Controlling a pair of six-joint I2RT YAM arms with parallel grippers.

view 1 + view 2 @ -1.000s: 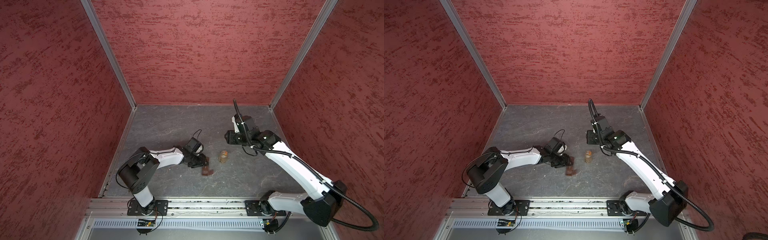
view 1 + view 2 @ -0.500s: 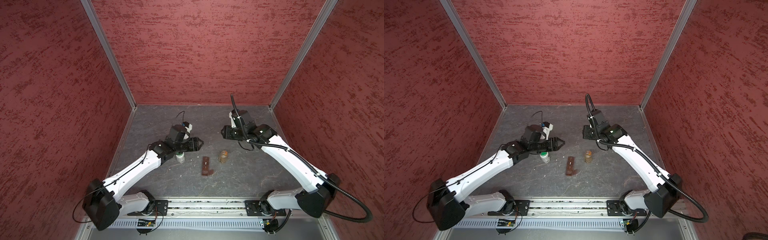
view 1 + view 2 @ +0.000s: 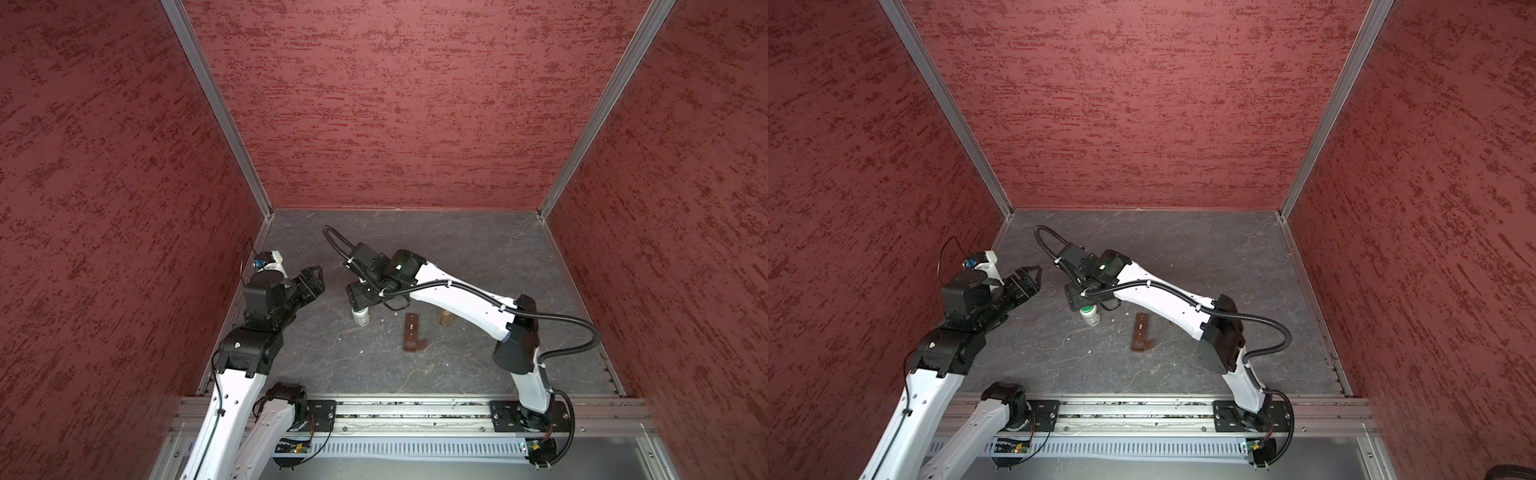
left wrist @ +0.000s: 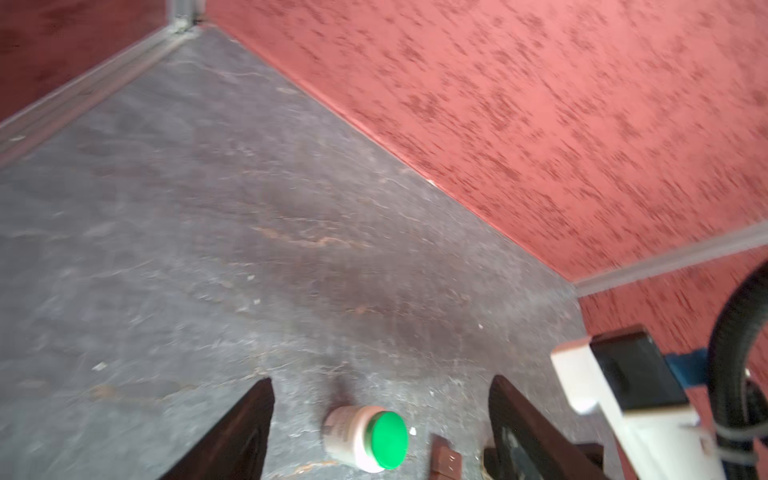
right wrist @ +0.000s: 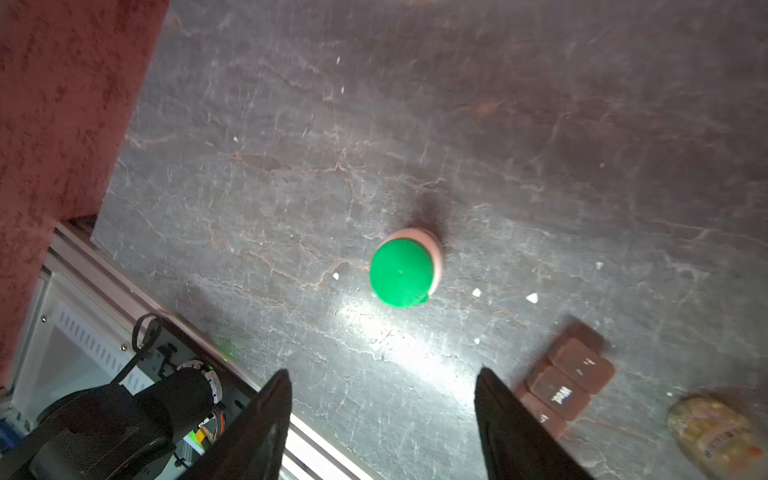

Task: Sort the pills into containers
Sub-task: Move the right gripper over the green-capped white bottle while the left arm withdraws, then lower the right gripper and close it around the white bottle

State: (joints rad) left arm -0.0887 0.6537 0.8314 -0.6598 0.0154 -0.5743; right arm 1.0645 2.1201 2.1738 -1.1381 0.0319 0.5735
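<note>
"Where on the tabletop (image 3: 478, 257) did your pill organiser strip (image 3: 411, 332) lie?"

"Front of centre, long axis front-to-back, right of your right gripper (image 5: 382, 374). That gripper hung wide and empty above the green-capped bottle (image 5: 405, 268)."

"Left gripper (image 4: 380, 382)?"

"Wide too, farther off, raised by the left edge. Pills (image 5: 694, 424) showed yellow inside the amber bottle (image 5: 719, 436)."

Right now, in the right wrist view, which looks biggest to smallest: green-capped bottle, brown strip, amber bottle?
1. brown strip, though part of it is hidden.
2. green-capped bottle and amber bottle look alike; the amber one runs off the picture's edge, so no ranking.
</note>
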